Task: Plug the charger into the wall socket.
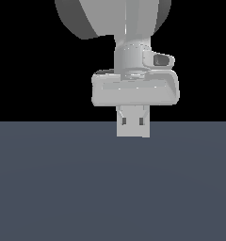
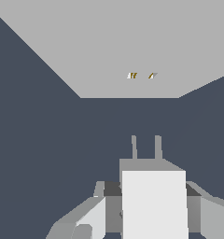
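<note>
In the exterior view we see the hand [image 1: 133,123] hanging from the arm [image 1: 133,56] above the far edge of the dark desk [image 1: 110,188], near its middle, its fingers [image 1: 125,121] close together. In the wrist view the fingers [image 2: 93,219] clamp the charger [image 2: 153,203] from both sides, so the hand is closed on it. Two prongs [image 2: 134,147] stick out of the charger toward the wall socket [image 2: 132,56], apart from it. The socket's two small yellowish slots [image 2: 132,75] sit a little to one side of the prongs' line.

No readable text, label, number or sign on anything in view.
</note>
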Robot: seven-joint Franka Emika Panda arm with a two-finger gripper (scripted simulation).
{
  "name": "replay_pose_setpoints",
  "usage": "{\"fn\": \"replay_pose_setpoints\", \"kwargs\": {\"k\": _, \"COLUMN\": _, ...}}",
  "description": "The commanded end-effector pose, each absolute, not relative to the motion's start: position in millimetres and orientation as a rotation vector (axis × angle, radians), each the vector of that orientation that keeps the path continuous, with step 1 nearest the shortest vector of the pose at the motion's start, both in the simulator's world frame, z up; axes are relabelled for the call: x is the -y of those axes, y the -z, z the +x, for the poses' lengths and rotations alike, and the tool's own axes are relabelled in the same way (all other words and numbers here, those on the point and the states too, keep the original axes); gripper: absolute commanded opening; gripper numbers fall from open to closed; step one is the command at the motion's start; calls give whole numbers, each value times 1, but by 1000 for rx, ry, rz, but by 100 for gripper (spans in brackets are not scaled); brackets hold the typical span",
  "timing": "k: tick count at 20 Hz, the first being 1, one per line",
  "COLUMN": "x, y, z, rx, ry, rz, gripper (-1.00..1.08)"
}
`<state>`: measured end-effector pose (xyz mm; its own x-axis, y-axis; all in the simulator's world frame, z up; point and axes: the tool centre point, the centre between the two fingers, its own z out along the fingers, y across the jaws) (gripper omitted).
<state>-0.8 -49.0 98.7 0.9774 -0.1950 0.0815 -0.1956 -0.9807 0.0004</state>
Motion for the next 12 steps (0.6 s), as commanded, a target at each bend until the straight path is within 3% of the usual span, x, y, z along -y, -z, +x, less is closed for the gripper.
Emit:
{"fn": "replay_pose_setpoints", "kwargs": {"k": 1, "x": 47, "y": -101, "z": 2, "rx": 305, "ry": -126, "rz": 3116, "gripper": -100}}
{"fn": "replay_pose_setpoints", "kwargs": {"k": 12, "x": 48, "y": -100, "z": 4, "rx": 305, "ry": -126, "rz": 3116, "gripper": -100}}
